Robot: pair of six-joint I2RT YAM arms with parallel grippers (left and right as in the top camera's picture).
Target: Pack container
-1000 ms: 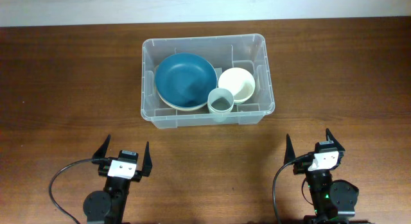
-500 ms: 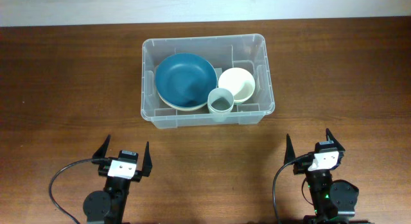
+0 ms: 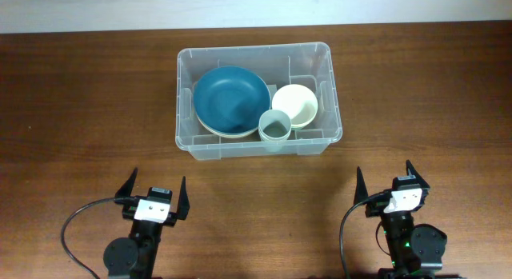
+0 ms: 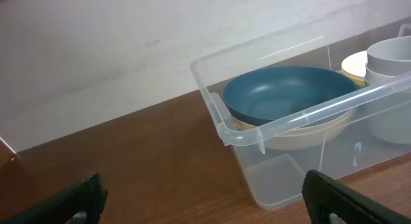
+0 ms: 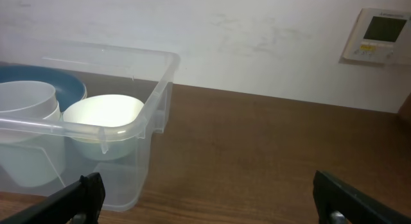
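The clear plastic container [image 3: 188, 139] sits at the middle back of the wooden table. Inside it a dark blue bowl [image 3: 232, 97] rests on a cream bowl, with a smaller cream bowl [image 3: 296, 105] and a pale grey cup [image 3: 274, 127] to its right. The left wrist view shows the container [image 4: 282, 124] with the blue bowl [image 4: 282, 95]; the right wrist view shows its right end [image 5: 151, 89], the cream bowl [image 5: 103, 118] and the cup [image 5: 26, 102]. My left gripper [image 3: 156, 190] and right gripper [image 3: 386, 181] both stand open and empty near the front edge, well short of the container.
Bare wooden table [image 3: 88, 111] lies on both sides of the container and between it and the grippers. A pale wall runs behind the table, with a white thermostat [image 5: 379, 34] on it at the right. A black cable [image 3: 72, 231] loops beside the left arm.
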